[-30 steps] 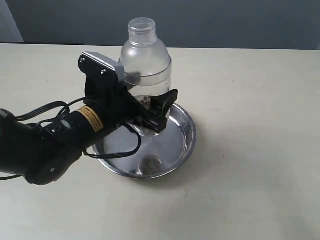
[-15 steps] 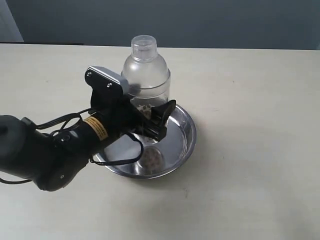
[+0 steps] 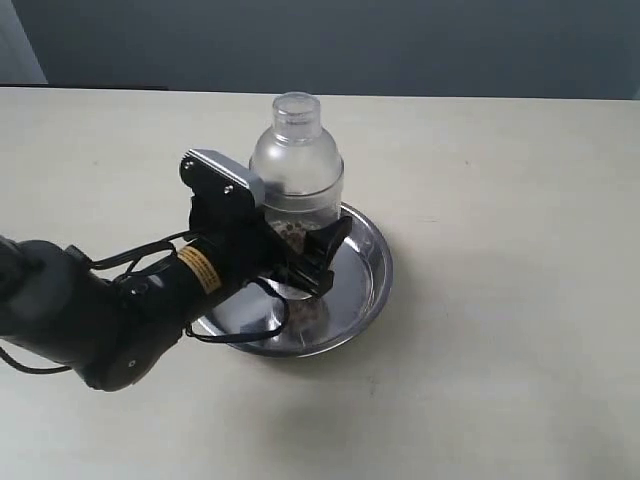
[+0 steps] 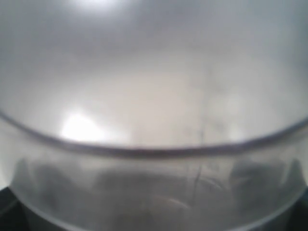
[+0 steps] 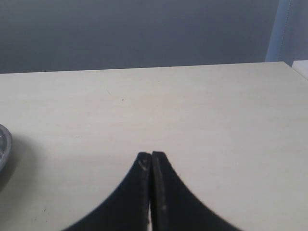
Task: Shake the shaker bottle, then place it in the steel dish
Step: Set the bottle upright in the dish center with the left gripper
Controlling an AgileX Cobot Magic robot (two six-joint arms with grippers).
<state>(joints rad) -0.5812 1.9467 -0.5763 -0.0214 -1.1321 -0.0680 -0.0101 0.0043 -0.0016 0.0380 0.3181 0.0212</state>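
Note:
The clear shaker bottle [image 3: 297, 170] stands upright over the steel dish [image 3: 368, 268], with brown pellets showing low inside it. My left gripper [image 3: 305, 255] is shut on the bottle's lower body; whether the base touches the dish floor is hidden by the arm. Up close in the left wrist view, the shaker bottle [image 4: 154, 120] is a blur filling the frame, and the fingers' dark tips show at the bottom corners there. Off to the side over bare table, my right gripper [image 5: 151, 156] is shut with nothing in it, and the steel dish rim [image 5: 3, 149] shows at the frame's edge.
A beige table [image 3: 520, 200] spreads around the dish, with a dark wall behind it. The left arm and its cable [image 3: 120, 300] lie across the table in front of the dish.
The left gripper has lowered the bottle into the dish and shifted it slightly right. The right gripper was already shut and has not moved.

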